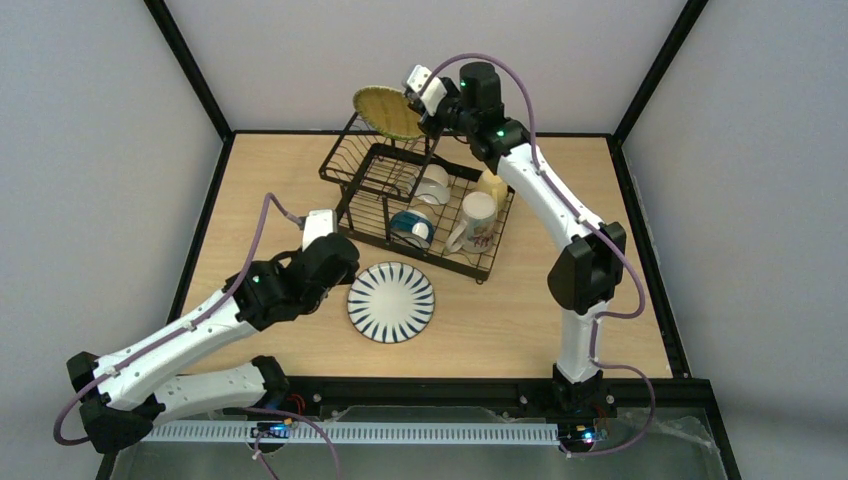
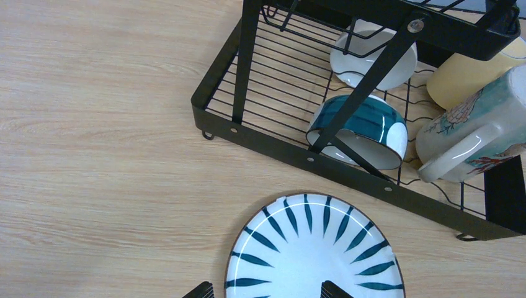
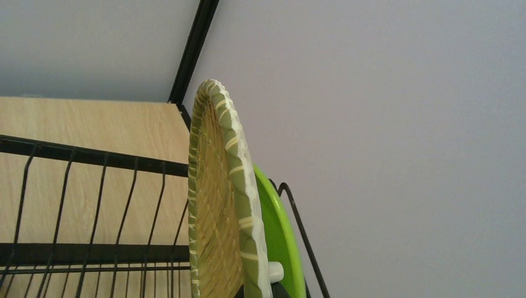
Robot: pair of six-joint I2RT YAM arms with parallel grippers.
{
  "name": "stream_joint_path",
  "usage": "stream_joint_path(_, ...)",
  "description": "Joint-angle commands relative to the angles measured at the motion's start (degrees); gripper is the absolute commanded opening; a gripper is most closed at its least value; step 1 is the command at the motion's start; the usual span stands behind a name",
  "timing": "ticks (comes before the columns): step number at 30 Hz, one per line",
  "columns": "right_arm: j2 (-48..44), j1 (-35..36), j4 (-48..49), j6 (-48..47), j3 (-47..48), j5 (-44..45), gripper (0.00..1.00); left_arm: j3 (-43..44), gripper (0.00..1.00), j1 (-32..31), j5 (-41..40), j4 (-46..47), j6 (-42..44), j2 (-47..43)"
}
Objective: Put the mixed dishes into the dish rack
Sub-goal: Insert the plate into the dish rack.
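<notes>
— Where is the left hand (image 2: 267, 290)?
— Hovering beside the striped plate (image 2: 313, 248), just off its far-left edge. Its fingers are spread wide with nothing between them.
— And the plate itself?
— It lies flat on the surface (image 1: 270, 180), stripes up, just near of the dish rack's (image 2: 273, 144) near rail and apart from it. It's round, so it has no long axis to speak of.
— What's in the rack?
— On the lower tray there's a white bowl (image 2: 353, 59) toward the far side. A blue bowl (image 2: 372, 121) is tipped on its side nearer. To their right are a yellow mug (image 2: 462, 84) and a cream mug (image 2: 477, 133) with a flower print.
— The right hand (image 1: 417, 103)?
— It's up over the far-right corner of the rack's raised tier, clamped on the right rim of a woven plate (image 1: 385, 110).
— How does that one sit?
— On edge and tilted, with the woven face toward the near side and its width running left to right, reaching left from the hand. Whether its lower rim touches the wires, I cannot tell.
</notes>
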Motion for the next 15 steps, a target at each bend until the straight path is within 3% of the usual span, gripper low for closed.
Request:
stream_joint_path(1,-0.5,0.0,1.4,0.4,-0.6,-2.6,0.0,1.4,0.99,0.4,0.3,0.7,0.1,0.4)
stream_joint_path(15,-1.1,0.0,0.3,0.8,-2.5,-4.6,0.0,0.9,0.99,0.4,0.9,1.7,-1.0,0.3)
